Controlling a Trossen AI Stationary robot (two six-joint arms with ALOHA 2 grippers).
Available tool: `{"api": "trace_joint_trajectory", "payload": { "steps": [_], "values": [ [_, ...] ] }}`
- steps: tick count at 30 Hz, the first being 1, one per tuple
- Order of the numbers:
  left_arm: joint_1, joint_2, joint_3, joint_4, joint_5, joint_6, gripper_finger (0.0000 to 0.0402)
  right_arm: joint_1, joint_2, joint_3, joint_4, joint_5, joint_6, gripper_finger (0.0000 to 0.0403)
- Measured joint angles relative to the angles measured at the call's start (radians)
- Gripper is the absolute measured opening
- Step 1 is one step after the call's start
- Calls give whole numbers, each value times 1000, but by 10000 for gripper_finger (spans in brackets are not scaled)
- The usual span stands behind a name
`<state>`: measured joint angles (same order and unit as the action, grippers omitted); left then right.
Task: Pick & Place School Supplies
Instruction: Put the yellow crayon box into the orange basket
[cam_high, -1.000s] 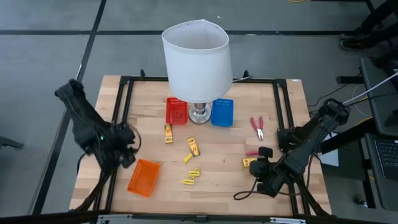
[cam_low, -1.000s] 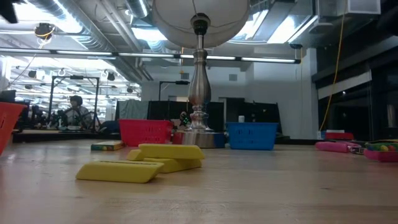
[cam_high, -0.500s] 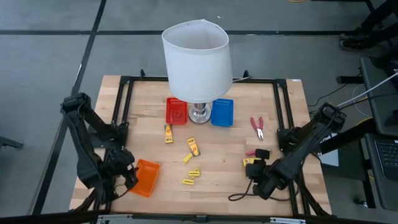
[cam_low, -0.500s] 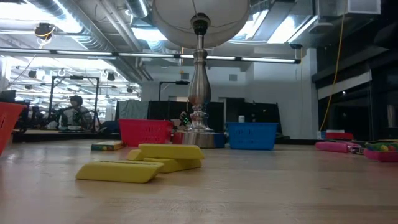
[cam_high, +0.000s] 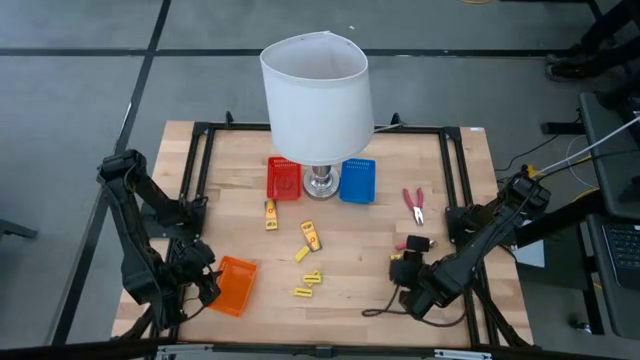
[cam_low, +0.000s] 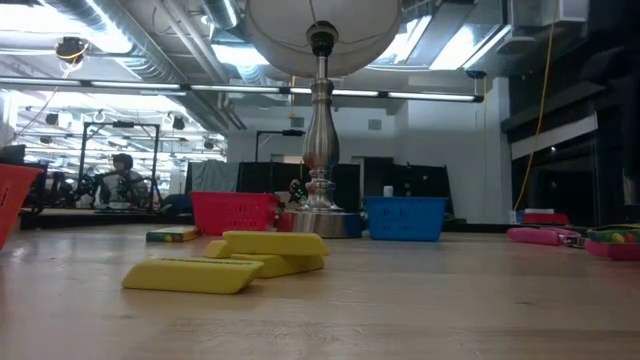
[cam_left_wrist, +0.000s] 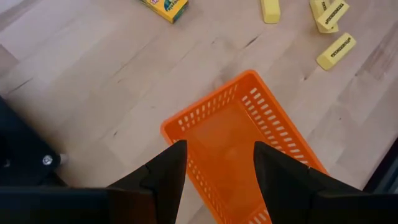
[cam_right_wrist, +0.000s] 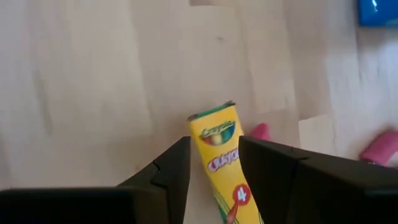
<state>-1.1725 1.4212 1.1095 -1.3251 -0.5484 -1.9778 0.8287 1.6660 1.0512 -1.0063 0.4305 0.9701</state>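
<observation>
While your left gripper (cam_left_wrist: 214, 163) hangs open over the orange basket (cam_left_wrist: 239, 155), your right gripper (cam_right_wrist: 213, 163) is part open above a crayon packet (cam_right_wrist: 221, 155) on the table's (cam_high: 360, 260) right front.

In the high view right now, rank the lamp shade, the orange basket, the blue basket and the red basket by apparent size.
1. White lamp shade, by far the largest, though it stands nearer the camera.
2. Orange basket.
3. Blue basket and red basket: too alike to rank.
</observation>
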Motion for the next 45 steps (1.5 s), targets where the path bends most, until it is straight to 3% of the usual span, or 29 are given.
{"api": "trace_joint_trajectory", "payload": {
  "steps": [11, 16, 22, 36, 45],
  "values": [
    [-1, 0, 0, 38, 9, 75, 182, -9, 14, 0, 23, 8, 58, 261],
    [-1, 0, 0, 36, -11, 89, 182, -17, 14, -10, 29, 11, -2, 288],
    [0, 0, 0, 28, -10, 89, 182, -29, 13, -87, 93, -56, -90, 290],
    [0, 0, 0, 26, 13, 44, 182, -29, 13, -186, 162, -76, -84, 289],
    [0, -1, 0, 24, 12, -2, 182, -41, 13, -188, 161, -80, -66, 223]
  ]
}}
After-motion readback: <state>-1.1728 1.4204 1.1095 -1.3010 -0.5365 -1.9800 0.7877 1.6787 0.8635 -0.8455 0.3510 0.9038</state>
